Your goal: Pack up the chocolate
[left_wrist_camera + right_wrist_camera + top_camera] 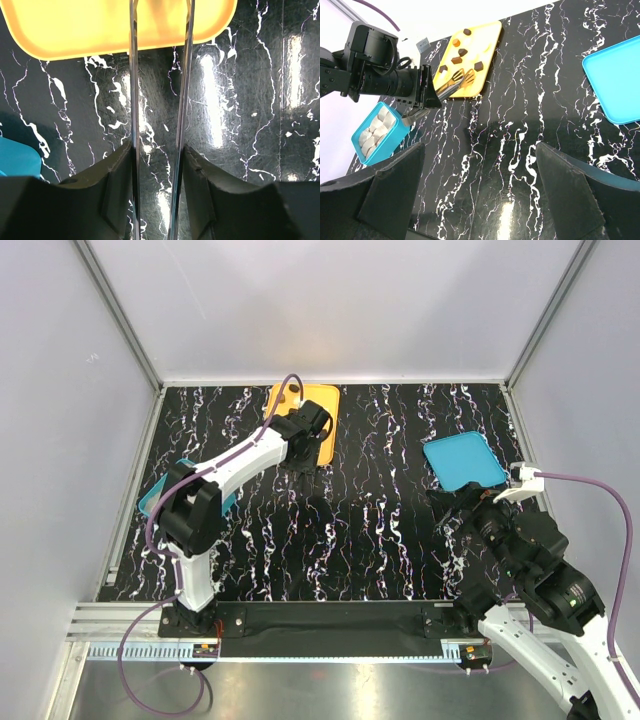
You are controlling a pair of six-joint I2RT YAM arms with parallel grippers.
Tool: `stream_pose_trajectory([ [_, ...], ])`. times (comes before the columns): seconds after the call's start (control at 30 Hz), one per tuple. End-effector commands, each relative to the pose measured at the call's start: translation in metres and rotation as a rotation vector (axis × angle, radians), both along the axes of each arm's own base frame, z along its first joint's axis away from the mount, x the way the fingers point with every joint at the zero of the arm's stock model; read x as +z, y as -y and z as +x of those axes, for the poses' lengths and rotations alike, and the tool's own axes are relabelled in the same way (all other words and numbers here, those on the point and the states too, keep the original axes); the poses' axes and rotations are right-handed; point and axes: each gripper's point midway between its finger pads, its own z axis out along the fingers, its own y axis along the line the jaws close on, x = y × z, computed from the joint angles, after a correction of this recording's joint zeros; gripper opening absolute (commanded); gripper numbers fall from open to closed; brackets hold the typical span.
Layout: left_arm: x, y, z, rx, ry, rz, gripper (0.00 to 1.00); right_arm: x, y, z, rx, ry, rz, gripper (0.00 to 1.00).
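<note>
Jaws on the right gripper (480, 150) are standing spread wide with nothing between them, hanging over the near right part of the table (380, 540), a glossy black surface veined with white like marble. Farther in on the left, the teal box (387, 145) is sitting with rows of pale rounded shapes inside; whether those are cups or pieces cannot be told. A flat teal lid (615, 80) is lying well apart at the right. Beyond them the left gripper (157, 150) is clamping a pair of tongs (134, 90), its dark blocky fingers pressing on two thin, mirror-bright metal blades that are running side by side with a narrow gap between them. The slotted tips are reaching over the near edge of the orange tray (492, 42), a flat, smooth, round-cornered sheet at the far middle of the table. The chocolate (479, 65) is resting on that tray: small dark brown cubes scattered apart, with a paler piece among them, none visibly caught in the tongs. Picking up one piece is probably the step in hand. Doing it well is calling for setting the tips on either side of a single cube, squeezing gently so the springy blades are pinching rather than flicking the little block away, and holding the tips level while lifting.
</note>
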Motion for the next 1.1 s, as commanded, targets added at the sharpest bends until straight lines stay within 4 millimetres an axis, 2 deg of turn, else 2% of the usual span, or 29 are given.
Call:
stream_pose_trajectory([
  [0.0,0.023,0.003,0.001,-0.003,0.047,-0.039,0.43,0.014,0.007,0.000,-0.028,0.045,0.003,1.00],
  [0.3,0.051,-0.003,-0.006,0.015,0.077,-0.061,0.35,0.013,0.006,-0.003,-0.018,0.042,0.021,1.00],
  [0.47,0.081,-0.016,-0.009,0.056,0.120,-0.051,0.32,0.016,0.010,-0.007,-0.021,0.052,0.025,1.00],
  [0.6,0.107,-0.044,-0.019,0.115,0.148,-0.024,0.31,0.015,0.011,-0.010,-0.016,0.051,0.027,1.00],
  [0.67,0.122,-0.064,-0.025,0.147,0.172,-0.017,0.31,0.015,0.010,-0.012,-0.008,0.051,0.035,1.00],
  [0.7,0.122,-0.077,-0.032,0.166,0.161,0.010,0.31,0.015,0.010,-0.013,-0.005,0.052,0.036,1.00],
  [0.73,0.131,-0.093,-0.035,0.199,0.180,0.008,0.30,0.015,0.009,-0.014,0.001,0.054,0.038,1.00],
  [0.87,0.135,-0.144,-0.052,0.305,0.169,0.035,0.30,0.010,0.006,-0.014,0.018,0.057,0.043,1.00],
  [0.9,0.129,-0.153,-0.059,0.326,0.147,0.039,0.29,0.010,0.005,-0.015,0.025,0.059,0.045,1.00],
  [0.93,0.134,-0.170,-0.062,0.376,0.162,0.029,0.29,0.008,0.003,-0.014,0.030,0.055,0.046,1.00],
  [1.0,0.130,-0.193,-0.070,0.447,0.149,0.032,0.29,0.007,0.000,-0.015,0.048,0.058,0.047,1.00],
  [1.07,0.131,-0.207,-0.078,0.493,0.153,0.025,0.29,0.008,-0.002,-0.014,0.060,0.063,0.043,1.00],
])
